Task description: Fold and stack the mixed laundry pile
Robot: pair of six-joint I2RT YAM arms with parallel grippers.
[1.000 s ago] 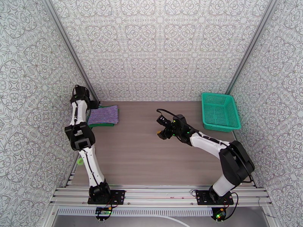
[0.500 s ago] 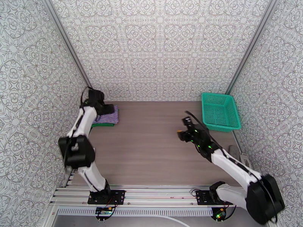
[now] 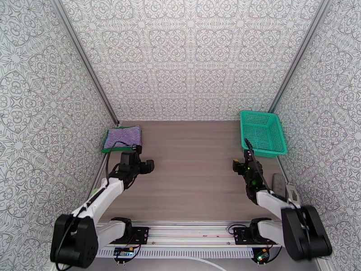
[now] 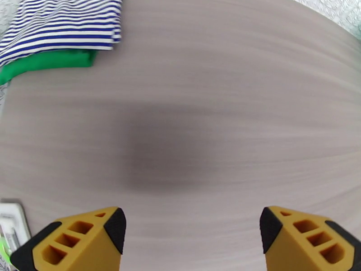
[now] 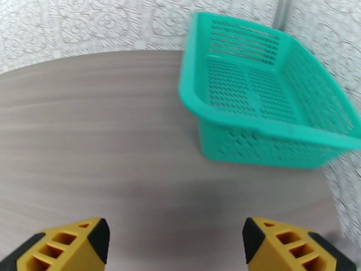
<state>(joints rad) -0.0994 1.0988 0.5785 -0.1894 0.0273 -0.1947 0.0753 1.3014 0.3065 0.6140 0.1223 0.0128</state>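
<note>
Left wrist: striped top (image 4: 58,21) atop green tee (image 4: 45,65), far up-left of fingers (image 4: 85,240).

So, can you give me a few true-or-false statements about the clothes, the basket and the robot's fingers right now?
1. The striped top lies on the green shirt. True.
2. The basket holds clothes. False: nothing lies in it.
3. The left fingers grip the striped top. False: they are open over the table, apart from the clothes.
4. The right fingers are open and hold nothing. True.
</note>
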